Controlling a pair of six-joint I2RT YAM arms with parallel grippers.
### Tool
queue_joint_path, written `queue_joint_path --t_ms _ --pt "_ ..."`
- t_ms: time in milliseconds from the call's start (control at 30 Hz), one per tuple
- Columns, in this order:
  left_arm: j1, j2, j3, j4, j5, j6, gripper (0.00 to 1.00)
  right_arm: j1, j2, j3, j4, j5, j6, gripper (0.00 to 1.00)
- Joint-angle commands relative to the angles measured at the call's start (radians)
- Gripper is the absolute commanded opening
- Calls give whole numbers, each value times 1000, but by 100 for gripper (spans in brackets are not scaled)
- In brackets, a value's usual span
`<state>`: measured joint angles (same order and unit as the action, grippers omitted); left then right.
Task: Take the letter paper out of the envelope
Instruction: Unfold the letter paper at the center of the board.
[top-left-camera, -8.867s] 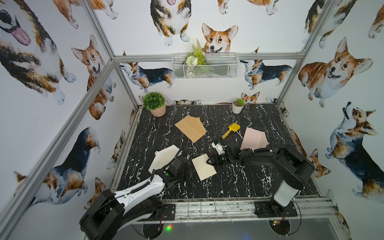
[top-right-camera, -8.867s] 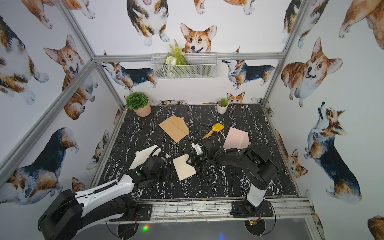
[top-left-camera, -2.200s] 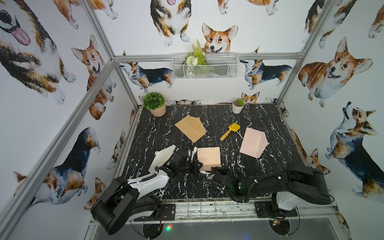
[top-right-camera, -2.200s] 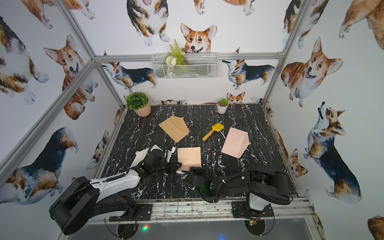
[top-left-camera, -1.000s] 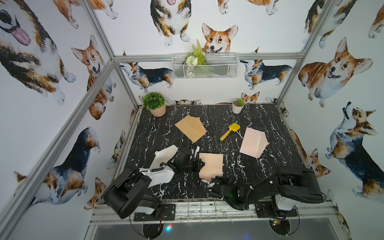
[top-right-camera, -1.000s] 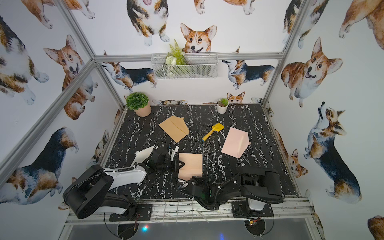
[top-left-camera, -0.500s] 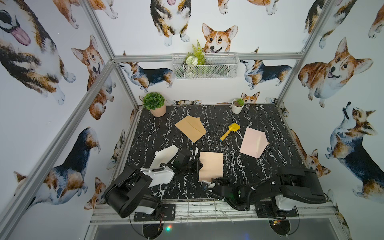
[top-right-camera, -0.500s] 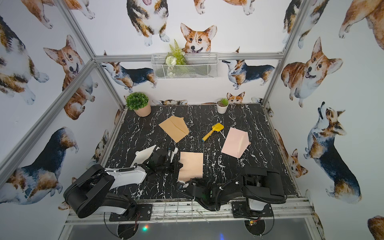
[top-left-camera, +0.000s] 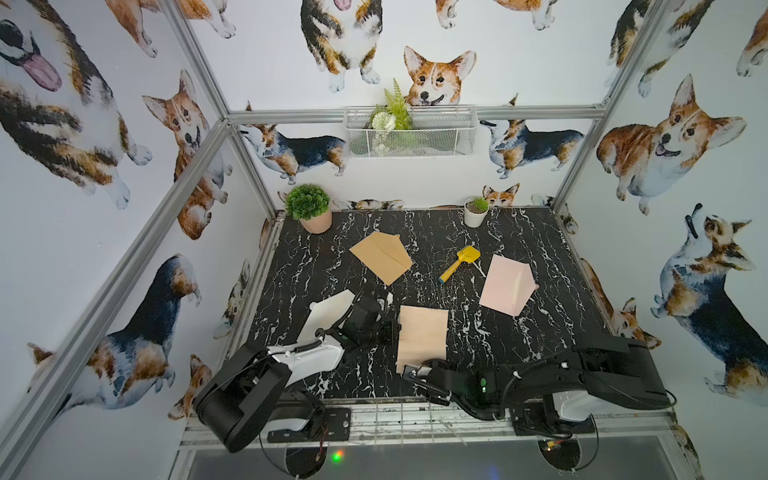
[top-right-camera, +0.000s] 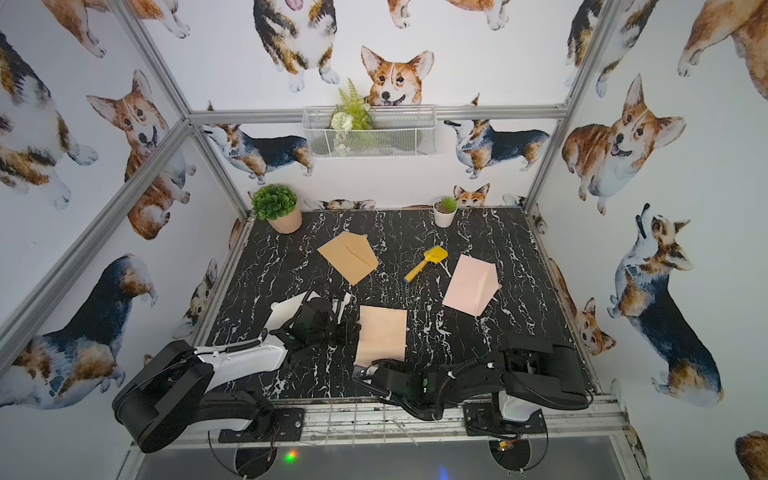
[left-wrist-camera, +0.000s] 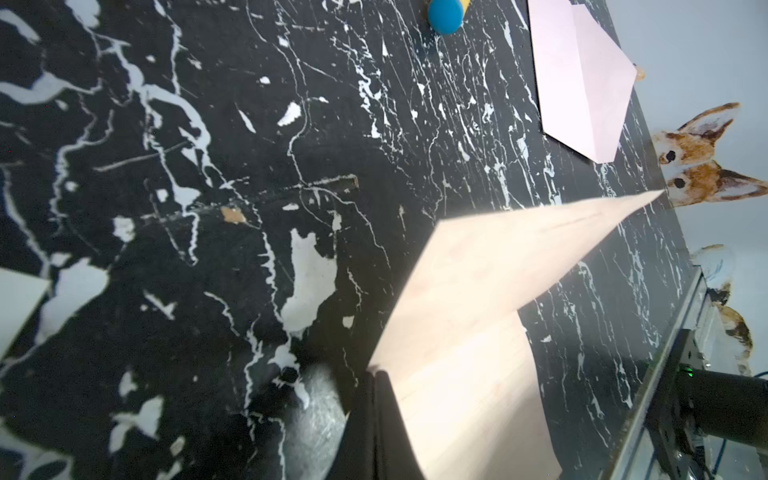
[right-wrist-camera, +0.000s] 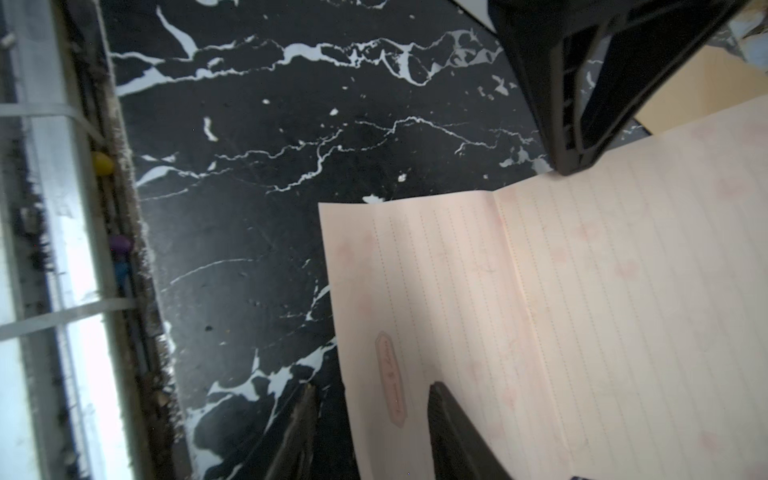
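Right gripper (right-wrist-camera: 372, 386) first: its fingers (right-wrist-camera: 457, 436) are spread wide, and the near edge of the paper (right-wrist-camera: 582, 311) runs loose between them, pinched by nothing. Over on the other side, the left gripper (left-wrist-camera: 374, 382) has its fingers (left-wrist-camera: 361, 415) pressed together on the paper's side edge. That edge is lifted off the table (top-left-camera: 478, 324), so the sheet curves up towards the grip.

Where's the sheet? Out and unfolded, crease showing, in the front middle of the table in both top views (top-left-camera: 422, 336) (top-right-camera: 382, 334). It is clear of all three envelopes. The white envelope (top-left-camera: 328, 309) lies partly under the left arm, just beside the sheet. The brown envelope (top-left-camera: 380, 257) and the pink envelope (top-left-camera: 505, 284) sit further back.

So this looks like the let-go, with the job nearly done. To do it well, the right gripper should back straight off along its own line with the fingers wide, so neither one snags the edge and drags the sheet. The left should then lower its edge to the table before parting its fingers. Dropped from height, a light sheet like this will likely slide or curl.
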<state>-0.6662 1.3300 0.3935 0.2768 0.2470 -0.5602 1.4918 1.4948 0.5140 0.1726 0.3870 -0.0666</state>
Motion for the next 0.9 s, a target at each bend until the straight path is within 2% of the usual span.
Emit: queue_joint_path --t_ms 0,133,267,367,500,533,667,867 --pt "0 -8 -4 -3 -7 0 0 -3 -25 6 -89 -85 42 48" --pt "0 -11 -7 2 -6 -7 0 -55 -94 -17 -91 -188 70 47" --pt "-1 -14 -7 5 -3 -12 0 -136 -206 -60 -64 -302 100 41" --pt "-1 -18 -6 4 0 -15 0 -166 -273 -90 -38 -294 119 30" --pt "-1 -22 -7 4 -5 -18 0 -241 -275 -66 -58 -289 177 3" --pt "0 -22 -7 4 -7 -18 0 -275 -263 -55 -58 -305 206 0" --pt "0 -26 -5 2 -9 -18 0 -403 -206 -22 14 -440 265 0" --pt "-2 -20 -7 2 -16 -18 0 -461 -68 91 22 -494 259 0"
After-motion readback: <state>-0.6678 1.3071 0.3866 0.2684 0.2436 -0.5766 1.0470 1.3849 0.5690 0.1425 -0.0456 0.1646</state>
